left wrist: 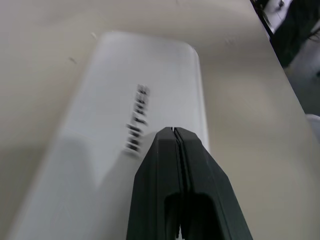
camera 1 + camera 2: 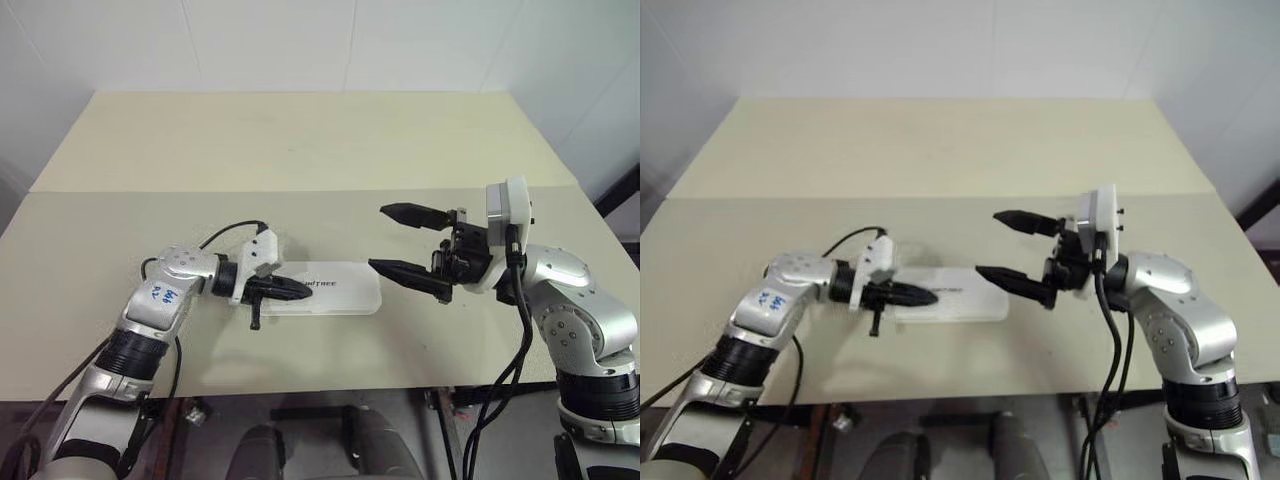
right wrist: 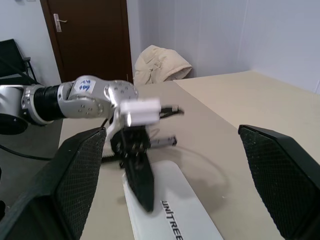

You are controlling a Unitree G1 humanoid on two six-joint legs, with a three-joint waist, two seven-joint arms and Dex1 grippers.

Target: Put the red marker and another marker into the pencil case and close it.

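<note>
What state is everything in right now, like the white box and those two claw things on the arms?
Pencil case: closed, lying flat on the table, lettered lid up.
Left gripper: jaws shut, empty, tip over the case lid.
Right gripper: jaws wide open, empty, hanging above the table beside the case.

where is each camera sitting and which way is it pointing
Head stereo pair: looks forward and down at the table; both arms show, left gripper on the closed pencil case, right gripper beside it.
Left wrist: looks along its shut fingers over the case lid.
Right wrist: looks between its open fingers toward the left arm.
All share the case.
</note>
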